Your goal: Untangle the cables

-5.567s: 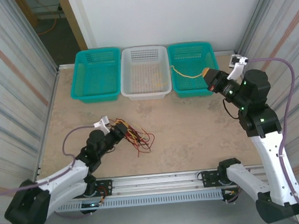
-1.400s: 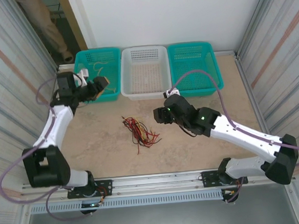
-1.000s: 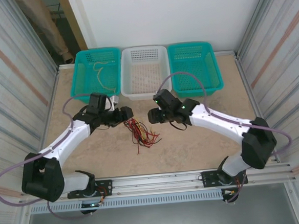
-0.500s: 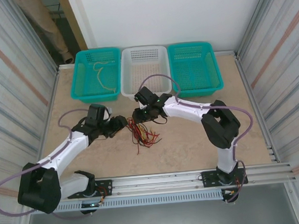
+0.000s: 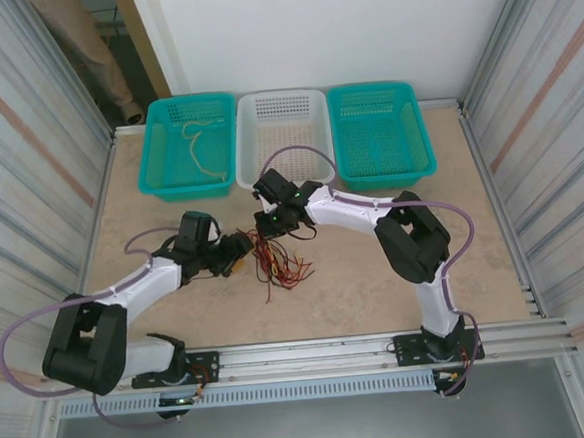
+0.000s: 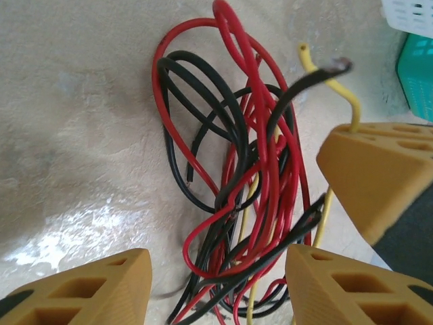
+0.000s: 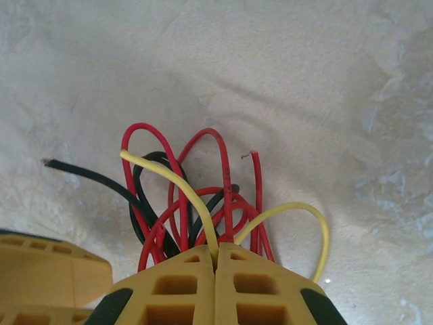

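The cables (image 5: 278, 261) lie in a red, black and yellow tangle mid-table. My right gripper (image 5: 271, 226) is at the tangle's far end, shut on a yellow cable (image 7: 181, 187) that passes between its pads (image 7: 215, 253); red and black loops (image 7: 162, 203) fan out just beyond. My left gripper (image 5: 239, 259) is at the tangle's left side. In the left wrist view it (image 6: 216, 274) stands open, its fingers (image 6: 88, 288) astride the bundle (image 6: 237, 176) without pinching it. The right gripper's finger (image 6: 379, 176) shows at that view's right edge.
Three baskets line the far edge: a teal one (image 5: 190, 191) holding a cream cable (image 5: 199, 143), a white one (image 5: 285, 186) and another teal one (image 5: 390, 180). Corrugated walls flank the table. A lilac arm cable (image 5: 297, 153) arcs over the white basket.
My right gripper has closed on the yellow cable at the tangle's far end. My left gripper has come down at the bundle.
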